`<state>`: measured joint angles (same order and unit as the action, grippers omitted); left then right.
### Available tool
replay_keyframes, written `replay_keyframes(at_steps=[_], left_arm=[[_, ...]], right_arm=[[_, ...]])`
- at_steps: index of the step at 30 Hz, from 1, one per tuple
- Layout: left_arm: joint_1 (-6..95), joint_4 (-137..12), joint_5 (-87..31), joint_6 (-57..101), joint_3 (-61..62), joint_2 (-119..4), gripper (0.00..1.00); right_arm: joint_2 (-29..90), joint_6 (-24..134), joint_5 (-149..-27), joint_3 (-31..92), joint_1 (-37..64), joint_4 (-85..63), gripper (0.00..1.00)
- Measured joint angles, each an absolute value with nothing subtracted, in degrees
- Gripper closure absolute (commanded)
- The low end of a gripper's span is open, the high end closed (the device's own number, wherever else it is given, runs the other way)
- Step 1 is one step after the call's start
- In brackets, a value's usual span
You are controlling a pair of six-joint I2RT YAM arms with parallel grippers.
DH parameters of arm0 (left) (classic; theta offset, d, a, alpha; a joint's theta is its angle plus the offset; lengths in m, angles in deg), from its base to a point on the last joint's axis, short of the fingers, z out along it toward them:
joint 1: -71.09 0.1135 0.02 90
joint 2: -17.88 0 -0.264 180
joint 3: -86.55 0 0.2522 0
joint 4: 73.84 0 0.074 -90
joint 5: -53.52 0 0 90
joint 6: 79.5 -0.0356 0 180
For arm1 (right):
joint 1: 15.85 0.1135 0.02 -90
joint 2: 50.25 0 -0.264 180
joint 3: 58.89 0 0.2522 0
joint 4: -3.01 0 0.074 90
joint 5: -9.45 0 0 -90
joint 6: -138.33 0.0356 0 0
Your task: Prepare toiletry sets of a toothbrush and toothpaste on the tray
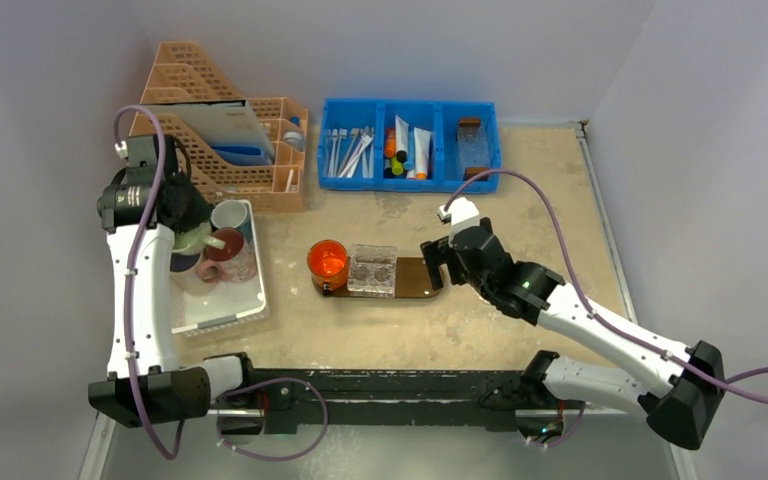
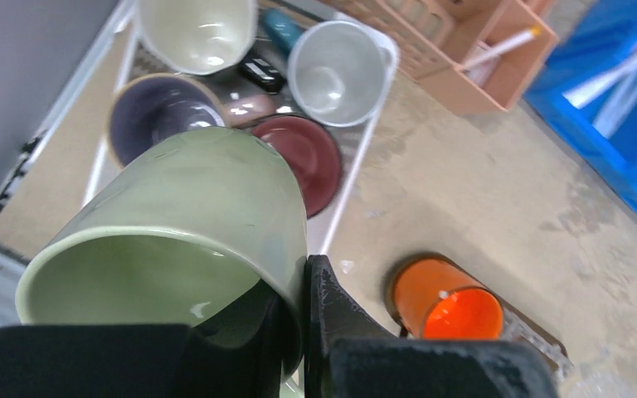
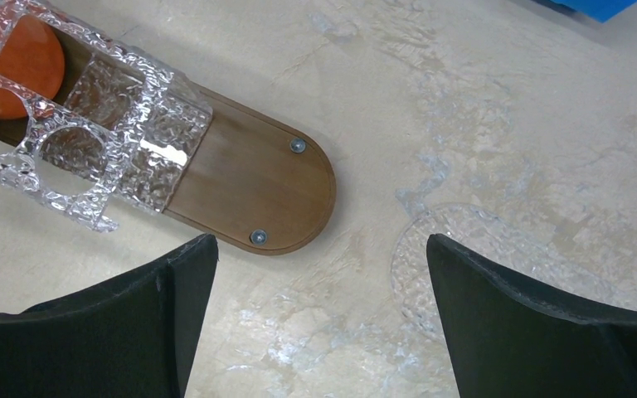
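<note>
Over on the left of the overhead view, the left gripper (image 1: 198, 240) hangs above a white rectangular plastic tray (image 1: 222, 312) of mugs, closed on a pale green ceramic mug (image 1: 188, 243). Mid-table lies the flat dark brown wooden tray (image 1: 418, 280). It carries an orange translucent cup (image 1: 327, 262) at its left end and a clear textured plastic holder (image 1: 372, 268) beside that. The right gripper (image 1: 434, 265) hovers at the tray's bare right end. At the back, a blue plastic bin (image 1: 410, 182) holds the slim white-handled toothbrushes (image 1: 350, 150) in its left compartment and the small pale squeeze tubes (image 1: 420, 150) in the middle one — none are on the wooden tray.

From the left wrist, the fingers (image 2: 332, 315) pinch the green mug's (image 2: 191, 207) wall, one inside the rim and one outside. Below sit cream (image 2: 195, 33), grey (image 2: 336, 70), purple (image 2: 153, 112) and maroon (image 2: 303, 153) mugs, with the orange cup (image 2: 448, 303) off to the right.

From the right wrist, the black fingers (image 3: 133, 323) stand wide apart with nothing between them — the wooden tray's rounded end (image 3: 257, 186), with two small screws, lies just beyond, and the clear holder (image 3: 108, 133) and orange cup (image 3: 17, 75) sit further along it.
</note>
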<state>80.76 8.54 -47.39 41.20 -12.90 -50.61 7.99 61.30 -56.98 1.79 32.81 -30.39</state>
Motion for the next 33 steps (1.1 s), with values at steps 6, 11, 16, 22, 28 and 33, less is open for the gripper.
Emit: replay_keyframes(at_steps=[6, 11, 16, 22, 28, 33], left_arm=[[76.9, 8.1, -39.4, 38.6, -18.3, -55.3, 1.0], [71.2, 9.4, -35.3, 36.4, -25.9, -61.8, 1.0], [64.0, 9.6, -33.5, 34.7, -29.8, -66.1, 1.0], [55.1, 10.1, -32.9, 33.1, -34.5, -71.0, 1.0], [47.1, 10.4, -32.9, 31.9, -40.7, -77.0, 1.0], [41.0, 10.8, -33.5, 31.9, -44.8, -81.4, 1.0]], right_arm=[[5.1, 61.6, -55.1, 1.8, 32.8, -31.9, 0.01], [2.5, 61.6, -52.8, 1.8, 32.8, -32.8, 0.01], [0.8, 61.6, -50.3, 1.8, 32.8, -34.1, 0.01], [-1.9, 61.5, -47.6, 1.8, 32.8, -35.1, 0.01], [-3.9, 61.5, -44.4, 1.8, 32.8, -35.7, 0.01], [-5.1, 61.8, -40.6, 1.8, 32.8, -37.5, 0.01]])
